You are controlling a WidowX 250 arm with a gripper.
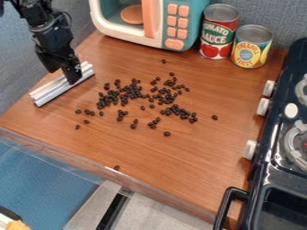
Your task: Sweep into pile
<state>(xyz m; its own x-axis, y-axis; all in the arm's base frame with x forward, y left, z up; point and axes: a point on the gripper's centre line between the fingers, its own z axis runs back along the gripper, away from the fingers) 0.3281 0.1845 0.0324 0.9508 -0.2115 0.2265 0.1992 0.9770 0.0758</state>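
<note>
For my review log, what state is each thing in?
Beans: loosely scattered with strays, not one compact pile
Metal bar: lying on the table at its left side
Gripper: lowered, at the bar
Tomato can: upright
Pineapple can: upright, beside it
Microwave: door appears shut

A toy kitchen is set out on a wood-toned counter (198, 166): a play microwave (148, 20) is placed near a red can (218, 33) and a yellow can (251, 47), and a dark stove (271, 134) is fitted with knobs (269, 88).
</note>
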